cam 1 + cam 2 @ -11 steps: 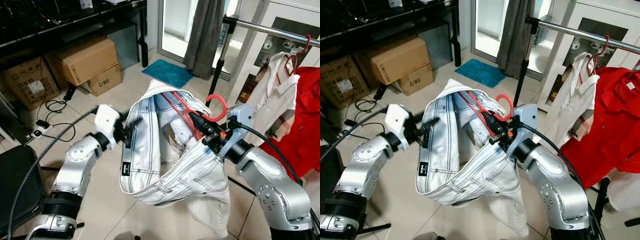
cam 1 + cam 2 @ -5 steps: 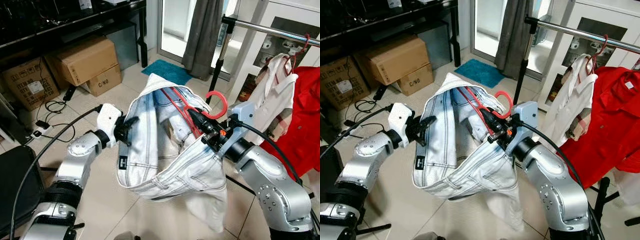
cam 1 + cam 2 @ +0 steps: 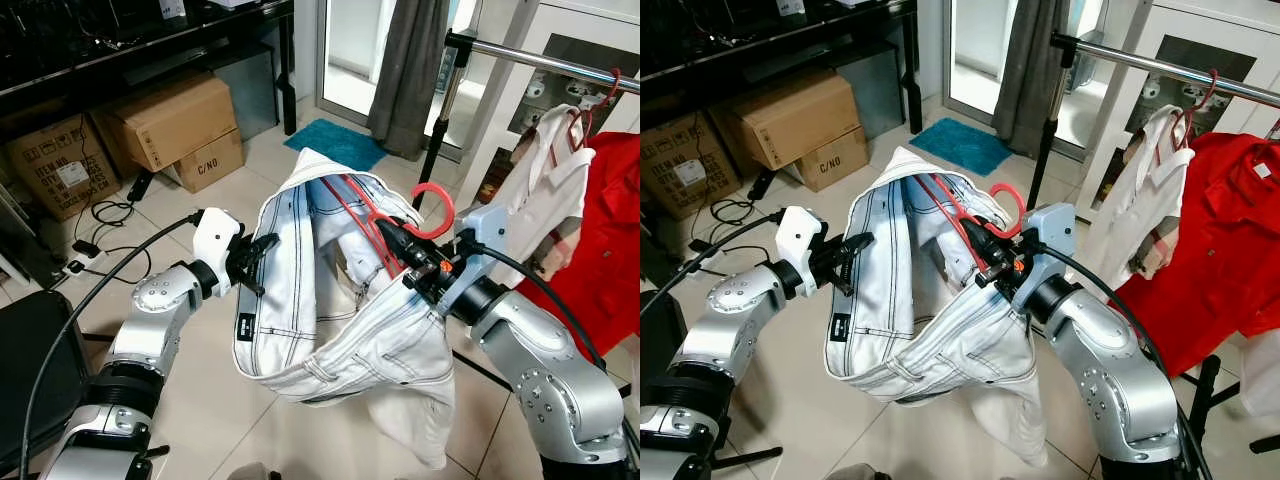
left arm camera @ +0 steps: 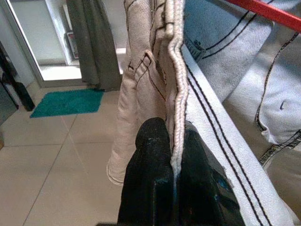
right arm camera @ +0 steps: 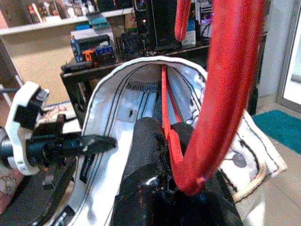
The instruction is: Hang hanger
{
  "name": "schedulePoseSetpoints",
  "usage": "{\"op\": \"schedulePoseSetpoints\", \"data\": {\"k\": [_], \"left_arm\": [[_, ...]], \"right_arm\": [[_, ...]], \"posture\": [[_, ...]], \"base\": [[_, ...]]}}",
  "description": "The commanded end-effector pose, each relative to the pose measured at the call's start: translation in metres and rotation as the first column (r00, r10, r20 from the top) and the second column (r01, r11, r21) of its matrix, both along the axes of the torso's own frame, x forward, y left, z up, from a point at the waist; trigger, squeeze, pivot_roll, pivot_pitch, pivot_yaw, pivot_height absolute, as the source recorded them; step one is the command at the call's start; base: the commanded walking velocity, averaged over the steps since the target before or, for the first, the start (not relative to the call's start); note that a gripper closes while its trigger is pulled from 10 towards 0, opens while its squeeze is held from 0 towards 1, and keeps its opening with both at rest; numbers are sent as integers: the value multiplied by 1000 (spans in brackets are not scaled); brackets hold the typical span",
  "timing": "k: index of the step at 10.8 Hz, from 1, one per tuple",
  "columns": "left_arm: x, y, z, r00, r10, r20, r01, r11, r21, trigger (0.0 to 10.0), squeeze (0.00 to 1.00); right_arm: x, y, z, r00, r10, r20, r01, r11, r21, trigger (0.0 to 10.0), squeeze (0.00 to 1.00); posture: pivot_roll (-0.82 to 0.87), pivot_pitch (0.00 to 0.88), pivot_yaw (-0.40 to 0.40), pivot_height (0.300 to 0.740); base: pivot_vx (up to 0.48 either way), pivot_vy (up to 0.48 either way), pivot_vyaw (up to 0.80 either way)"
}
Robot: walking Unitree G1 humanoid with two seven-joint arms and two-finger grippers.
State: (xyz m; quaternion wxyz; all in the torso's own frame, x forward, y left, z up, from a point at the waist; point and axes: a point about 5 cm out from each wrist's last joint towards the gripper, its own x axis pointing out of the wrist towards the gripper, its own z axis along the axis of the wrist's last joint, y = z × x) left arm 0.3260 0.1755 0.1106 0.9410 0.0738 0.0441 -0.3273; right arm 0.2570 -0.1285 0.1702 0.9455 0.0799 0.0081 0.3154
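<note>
Roughly halfway: I see the rail (image 3: 560, 62) well apart, with the hanging left to do. White jeans (image 3: 330, 300) drape between both arms. Right claw (image 3: 398, 243) is clamped on the red hanger (image 3: 432, 212); left claw (image 3: 262, 248) pinches the jeans' edge.

2 cardboard boxes (image 3: 175, 118), maybe 3; 2 hung garments (image 3: 545, 190); 1 mat (image 3: 335, 146).

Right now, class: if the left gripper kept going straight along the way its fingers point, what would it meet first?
The white jeans. The left gripper is already shut on their edge, pointing toward the right gripper, which holds the red hanger. Beyond the cloth, it would probably reach that hanger, though depth is unclear.
</note>
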Motion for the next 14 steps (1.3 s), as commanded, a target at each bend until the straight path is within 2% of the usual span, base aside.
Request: {"op": "schedulePoseSetpoints", "data": {"k": [1,3,6,8,10,11,12,13,14], "left_arm": [[2,6,10,999,20,40,-20,1000,-8,0,0],[1,13,29,993,40,107,-38,999,-18,0,0],[4,21,60,979,62,196,-56,998,-33,0,0],[15,32,83,959,136,250,-135,991,-19,0,0],[25,48,98,934,229,274,-233,972,-19,0,0],[32,60,105,913,300,277,-301,953,-39,0,0],[38,70,105,897,364,251,-362,930,-55,0,0],[43,83,100,854,469,224,-463,883,-83,0,0],[45,93,90,810,563,161,-551,826,-118,0,0]], "right_arm": [[0,1,4,1000,-1,27,1,1000,-9,0,0],[3,3,0,1000,-17,6,17,1000,-14,0,0],[2,9,-13,998,49,47,-41,987,-153,0,0],[-5,11,-21,989,146,-2,-144,976,-165,0,0],[-17,10,-24,959,280,-41,-283,945,-166,0,0],[-23,8,-23,942,333,-45,-336,930,-153,0,0],[-24,4,-17,945,326,-20,-326,941,-90,0,0],[-24,0,-9,947,321,0,-321,947,6,0,0],[-23,-5,2,952,304,44,-307,938,163,0,0]], "posture": [[-83,0,20,740],[-74,0,13,740],[-65,0,8,740],[-52,0,5,740],[-60,0,17,740],[-63,0,21,740],[-65,0,22,740],[-66,0,21,740],[-70,0,23,740]], "base": [[0,0,0],[0,0,0],[0,0,0],[0,0,0],[0,0,0],[0,0,0],[0,0,0],[0,0,0],[0,0,0]]}}
